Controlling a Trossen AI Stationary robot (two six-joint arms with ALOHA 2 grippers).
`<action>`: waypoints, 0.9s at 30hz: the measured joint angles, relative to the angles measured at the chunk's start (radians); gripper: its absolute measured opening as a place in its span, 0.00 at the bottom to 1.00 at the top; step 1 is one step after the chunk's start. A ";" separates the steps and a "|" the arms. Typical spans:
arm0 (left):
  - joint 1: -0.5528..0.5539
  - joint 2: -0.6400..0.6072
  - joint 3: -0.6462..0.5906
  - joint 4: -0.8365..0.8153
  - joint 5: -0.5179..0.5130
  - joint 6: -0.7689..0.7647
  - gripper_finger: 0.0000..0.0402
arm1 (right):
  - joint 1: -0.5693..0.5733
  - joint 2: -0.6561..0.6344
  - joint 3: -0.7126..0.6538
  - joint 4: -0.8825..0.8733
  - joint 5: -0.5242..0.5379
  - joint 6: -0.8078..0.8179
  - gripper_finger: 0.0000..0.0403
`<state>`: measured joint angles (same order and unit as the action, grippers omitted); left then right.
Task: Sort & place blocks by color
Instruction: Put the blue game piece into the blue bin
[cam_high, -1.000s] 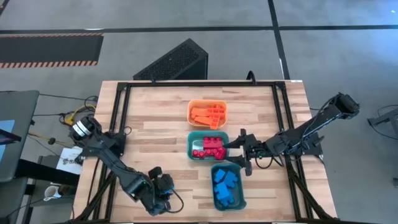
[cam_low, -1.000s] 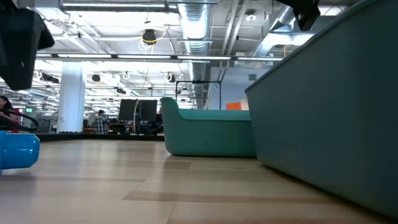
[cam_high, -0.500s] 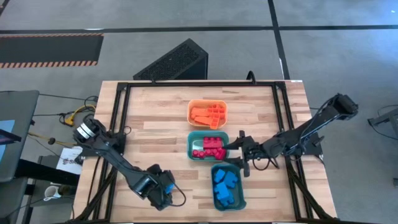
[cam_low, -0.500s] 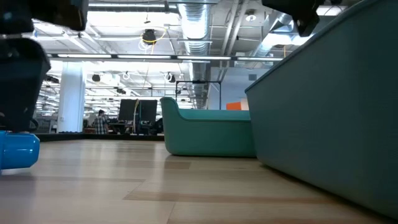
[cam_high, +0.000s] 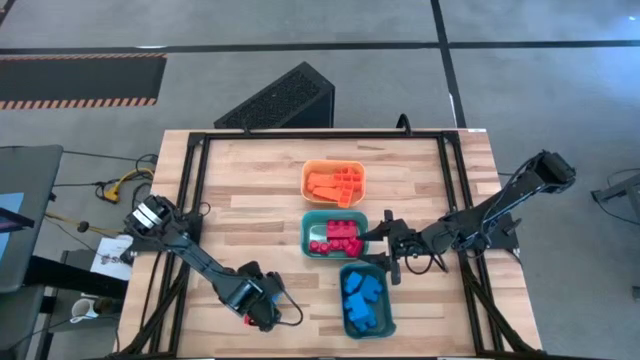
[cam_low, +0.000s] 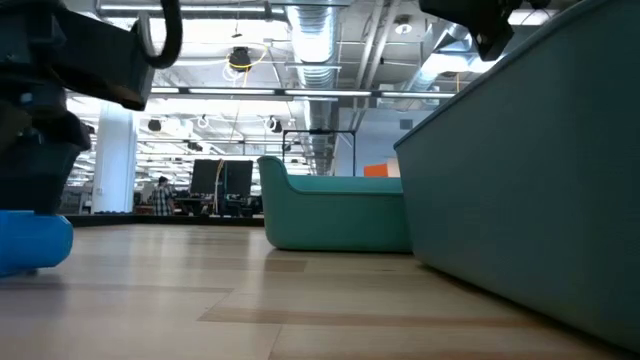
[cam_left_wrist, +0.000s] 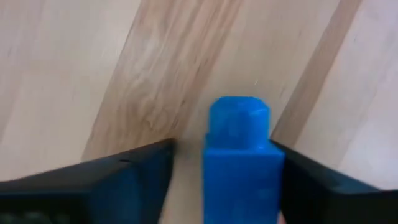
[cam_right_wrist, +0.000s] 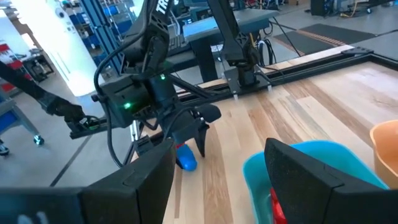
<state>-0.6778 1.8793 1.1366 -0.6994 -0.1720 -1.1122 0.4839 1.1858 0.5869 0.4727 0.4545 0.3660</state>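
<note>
One blue block (cam_left_wrist: 239, 168) lies on the bare wood between the parted fingers of the left gripper (cam_high: 262, 312) (which has swung in over it within the last second), ungripped, while the right gripper (cam_high: 393, 248) waits open beside the bins, empty.

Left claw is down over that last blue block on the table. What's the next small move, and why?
Probably close the left claw: the blue block sits on the table between its fingers, one side touching, a gap on the other. Then carry it to the blue-block bin.
</note>
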 joint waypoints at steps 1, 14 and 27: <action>0.003 0.000 0.000 0.000 0.003 0.018 0.49 | 0.000 0.000 0.000 0.000 0.000 0.000 0.66; 0.039 -0.178 0.004 0.373 -0.304 0.498 0.25 | 0.055 0.000 0.000 0.236 -0.003 -0.055 0.66; 0.229 0.008 0.006 1.356 0.078 0.887 0.25 | 0.100 0.000 0.001 0.353 -0.008 -0.155 0.66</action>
<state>-0.4491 1.8877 1.1427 0.6565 -0.0939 -0.2250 0.5842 1.1854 0.5877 0.8260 0.4468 0.2111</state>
